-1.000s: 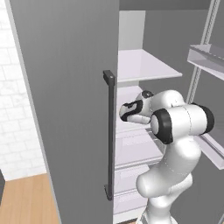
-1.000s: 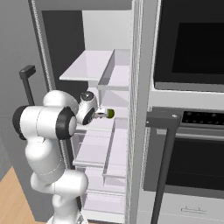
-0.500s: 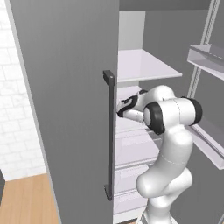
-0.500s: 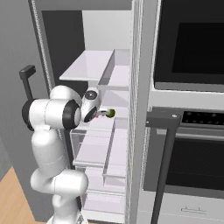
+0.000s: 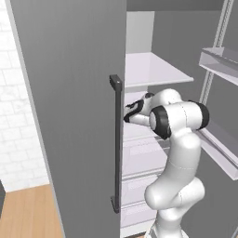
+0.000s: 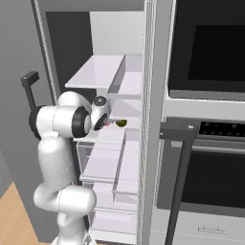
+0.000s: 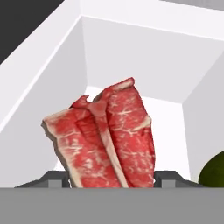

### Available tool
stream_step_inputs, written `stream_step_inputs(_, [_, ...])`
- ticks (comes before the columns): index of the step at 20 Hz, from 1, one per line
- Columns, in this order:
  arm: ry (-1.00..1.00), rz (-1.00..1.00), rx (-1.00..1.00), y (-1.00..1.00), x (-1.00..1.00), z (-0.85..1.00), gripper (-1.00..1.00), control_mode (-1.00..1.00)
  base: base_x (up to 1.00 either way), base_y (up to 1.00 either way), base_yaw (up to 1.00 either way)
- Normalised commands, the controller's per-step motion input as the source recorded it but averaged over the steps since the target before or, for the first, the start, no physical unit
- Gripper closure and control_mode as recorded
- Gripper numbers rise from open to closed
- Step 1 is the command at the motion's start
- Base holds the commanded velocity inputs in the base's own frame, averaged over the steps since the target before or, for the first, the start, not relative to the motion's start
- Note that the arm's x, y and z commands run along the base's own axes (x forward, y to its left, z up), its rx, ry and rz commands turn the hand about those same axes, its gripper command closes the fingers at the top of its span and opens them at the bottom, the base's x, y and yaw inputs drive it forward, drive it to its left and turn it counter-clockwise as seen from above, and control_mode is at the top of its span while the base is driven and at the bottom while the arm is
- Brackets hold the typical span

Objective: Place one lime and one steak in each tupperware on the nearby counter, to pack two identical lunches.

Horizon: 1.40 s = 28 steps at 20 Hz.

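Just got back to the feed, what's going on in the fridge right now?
The arm is reaching into the open fridge, onto a white shelf. In the hand view the gripper has its fingertips on either side of the red-pink steak, which stands between them, so it looks closed on the meat, though it has not been lifted clear of the shelf. A lime sits on the shelf just beside the gripper, untouched.

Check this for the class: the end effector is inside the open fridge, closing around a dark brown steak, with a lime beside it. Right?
One error: the steak is red-pink with white streaks, as the hand view shows. The end effector in the fridge and the lime beside it are right.
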Motion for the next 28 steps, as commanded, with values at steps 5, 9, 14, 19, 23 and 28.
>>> stream_step_inputs(5, [0.02,0.0,0.0,0.01,-0.8,-0.33,1.0,-1.0,0.0,0.0,0.0])
stream_step_inputs(9, [-0.01,0.0,0.04,0.0,-1.0,0.32,1.0,-1.0,0.0,0.0,0.0])
stream_step_inputs(14, [-0.09,0.0,0.08,-0.13,-1.0,0.79,1.0,-1.0,0.0,0.0,0.0])
stream_step_inputs(19, [0.0,0.0,0.1,-0.15,-1.0,1.0,1.0,-1.0,0.0,0.0,0.0])
stream_step_inputs(23, [0.05,0.0,0.05,0.0,-1.0,1.0,1.0,-1.0,0.0,0.0,0.0])
stream_step_inputs(28, [0.08,0.0,0.01,0.0,-1.0,0.82,1.0,-1.0,0.0,0.0,0.0])
